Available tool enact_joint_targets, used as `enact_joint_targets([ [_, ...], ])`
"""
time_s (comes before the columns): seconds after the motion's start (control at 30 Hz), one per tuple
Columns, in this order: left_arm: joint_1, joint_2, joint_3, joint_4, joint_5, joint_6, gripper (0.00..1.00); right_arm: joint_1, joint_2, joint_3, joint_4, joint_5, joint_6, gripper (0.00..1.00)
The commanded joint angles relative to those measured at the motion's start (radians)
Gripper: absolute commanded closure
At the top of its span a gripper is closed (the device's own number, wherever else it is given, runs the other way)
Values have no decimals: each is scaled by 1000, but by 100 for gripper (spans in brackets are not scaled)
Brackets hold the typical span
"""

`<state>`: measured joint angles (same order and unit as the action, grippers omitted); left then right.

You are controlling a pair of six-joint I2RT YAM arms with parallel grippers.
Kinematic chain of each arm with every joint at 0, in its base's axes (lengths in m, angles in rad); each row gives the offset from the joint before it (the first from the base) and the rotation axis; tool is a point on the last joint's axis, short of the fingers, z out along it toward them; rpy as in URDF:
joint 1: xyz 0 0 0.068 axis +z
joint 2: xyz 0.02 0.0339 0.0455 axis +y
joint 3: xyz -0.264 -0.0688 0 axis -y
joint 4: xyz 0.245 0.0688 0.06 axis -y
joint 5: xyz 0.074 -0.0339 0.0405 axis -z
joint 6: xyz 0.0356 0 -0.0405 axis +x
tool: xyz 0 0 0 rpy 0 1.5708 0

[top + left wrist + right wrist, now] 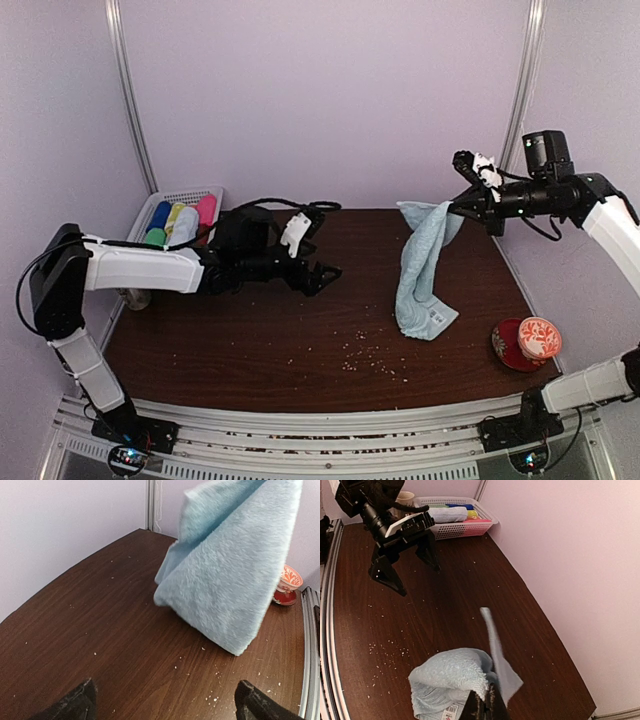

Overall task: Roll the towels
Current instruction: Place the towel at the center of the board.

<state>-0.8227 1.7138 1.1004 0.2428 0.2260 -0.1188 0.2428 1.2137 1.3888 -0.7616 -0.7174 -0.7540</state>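
**One towel hoisted by a corner, not rolled yet**

The right gripper (452, 208) is pinched tight on the top corner of the pale blue towel (425, 270), holding it up over the far right of the table (250, 330). The cloth hangs in a loose drape; its lower end is bunched on the wood, with a small label showing near the bottom. I can make out only this one unrolled towel.

The left gripper (325, 276) hovers low over the middle of the table, jaws spread wide and empty; it points towards the hanging cloth but is well apart from it.

A white basket (200, 192) of coloured rolls sits at the far left corner; a red and white cup (527, 343) stands near the right edge, close to the towel's lower end; crumbs lie scattered over the near side.

To my eye this is the spreading-out step; no rolling has begun, since the cloth is neither flat nor folded into a strip. The next move seems to call for the idle left arm to take a free corner or edge, so the pair can stretch the towel and lay it flat on the bare wood in the middle. Picking one layer out of that soft heap looks fiddly; the cup is near enough to be swept by the cloth.
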Motion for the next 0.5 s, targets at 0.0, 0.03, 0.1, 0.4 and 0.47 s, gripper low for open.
enact_joint_targets([
  [0.0, -94, 96, 129, 41, -55, 64, 2, 1, -70, -110, 220, 142, 146, 100],
  [0.03, -134, 113, 145, 35, -117, 93, 2, 0, -65, -137, 277, 201, 185, 100],
  [0.1, -210, 152, 178, 31, -211, 133, 2, 1, -35, -173, 370, 338, 257, 100],
  [0.4, -337, 378, 430, -100, -334, 48, 2, 3, 142, -215, 571, 815, 440, 100],
  [0.47, -352, 399, 456, -100, -364, 52, 2, 3, 162, -226, 607, 939, 451, 100],
])
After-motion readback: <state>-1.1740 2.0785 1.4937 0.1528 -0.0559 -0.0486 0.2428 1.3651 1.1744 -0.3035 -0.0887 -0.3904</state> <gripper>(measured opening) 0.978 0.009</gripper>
